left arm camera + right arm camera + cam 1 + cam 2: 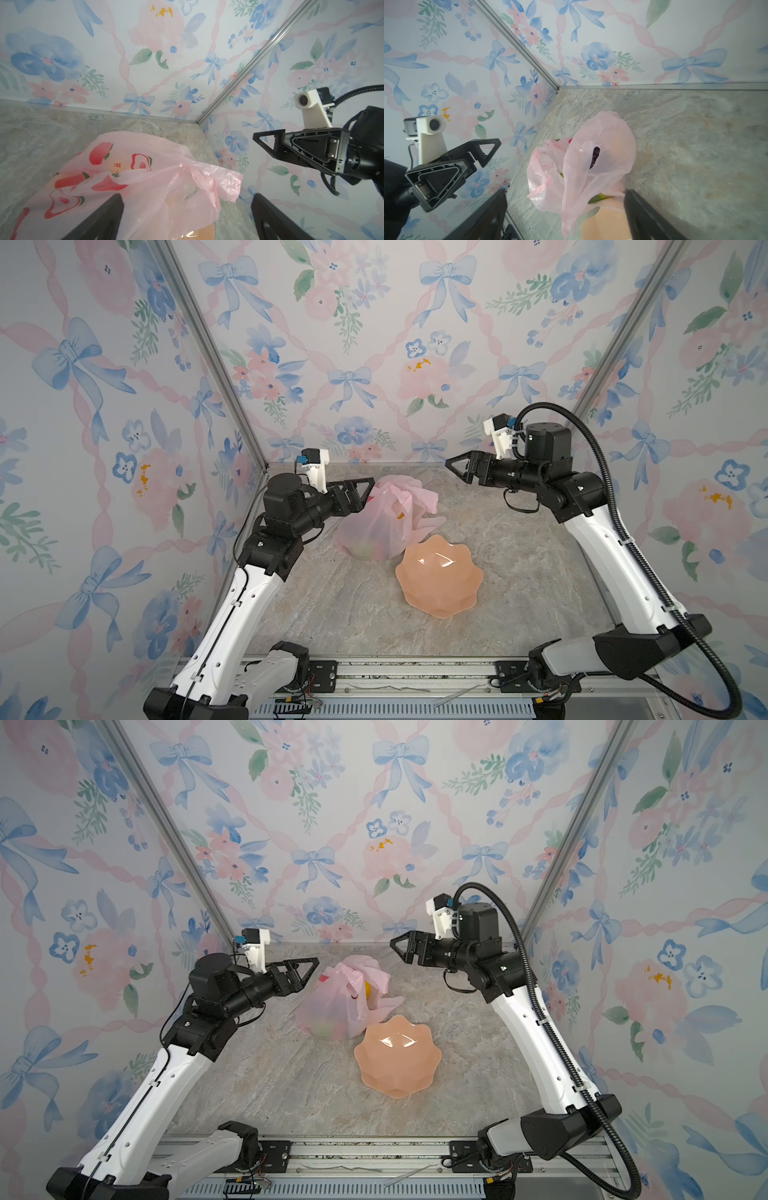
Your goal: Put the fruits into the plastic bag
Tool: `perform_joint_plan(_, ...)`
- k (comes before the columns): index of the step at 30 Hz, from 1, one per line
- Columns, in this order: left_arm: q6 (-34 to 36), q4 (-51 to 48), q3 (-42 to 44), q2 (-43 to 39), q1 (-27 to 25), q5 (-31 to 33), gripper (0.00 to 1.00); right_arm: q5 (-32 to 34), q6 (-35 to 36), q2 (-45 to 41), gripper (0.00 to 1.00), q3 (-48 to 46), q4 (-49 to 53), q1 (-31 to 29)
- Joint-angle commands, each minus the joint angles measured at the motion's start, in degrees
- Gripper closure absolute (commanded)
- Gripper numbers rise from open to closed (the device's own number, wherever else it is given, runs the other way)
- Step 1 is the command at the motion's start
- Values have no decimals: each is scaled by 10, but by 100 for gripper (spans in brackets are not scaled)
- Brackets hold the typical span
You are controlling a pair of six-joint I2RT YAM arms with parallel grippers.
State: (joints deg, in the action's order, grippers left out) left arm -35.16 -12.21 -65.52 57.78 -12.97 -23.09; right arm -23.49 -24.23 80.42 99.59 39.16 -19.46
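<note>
The plastic bag [378, 522] [336, 1006] stands slumped on the stone tabletop, pink and translucent, with red fruit prints [99, 153]. The fruits show only as green and red blurs through its lower wall [368, 549] [328, 1029]. A yellow one [366, 988] sits near its mouth, and a dark purple grape bunch [595, 155] shows through a gap. My left gripper [368, 489] [187, 197] hovers open just left of the bag's top, holding nothing. My right gripper [449, 466] [564, 193] hangs open higher up, to the bag's right, also empty.
A peach scalloped bowl [438, 576] [397, 1056] sits on the table right in front of the bag, with nothing in it. Flowered walls close in the left, right and back sides. A metal rail [374, 672] runs along the front edge.
</note>
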Motion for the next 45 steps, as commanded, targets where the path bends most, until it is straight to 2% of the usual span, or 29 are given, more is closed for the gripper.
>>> perform_joint_plan(1,42,-40,9,-31,24,47,2,67,50,-36,4,-19,58,34)
perform_joint_plan(5,78,-48,41,-63,35,149,2,136,81,-86,4,-77,45,84)
perform_joint_plan(8,88,-46,73,-80,39,228,2,142,87,-131,4,-154,-14,133)
perform_joint_plan(12,110,-42,109,-80,43,295,2,185,90,-203,4,-320,-169,154)
perform_joint_plan(16,126,10,173,-79,46,339,2,185,157,-255,4,-477,-339,154)
perform_joint_plan(18,124,52,221,-87,45,355,2,174,189,-259,4,-522,-377,154)
perform_joint_plan(22,133,195,355,-131,46,380,2,188,232,-236,4,-556,-370,157)
perform_joint_plan(25,149,251,398,-136,46,410,2,207,246,-217,4,-587,-397,168)
perform_joint_plan(32,176,288,412,-56,55,422,2,211,225,-132,4,-691,-589,197)
perform_joint_plan(39,204,459,490,5,67,431,2,209,231,-16,4,-749,-782,197)
perform_joint_plan(45,218,492,468,86,82,432,2,203,238,34,4,-801,-927,196)
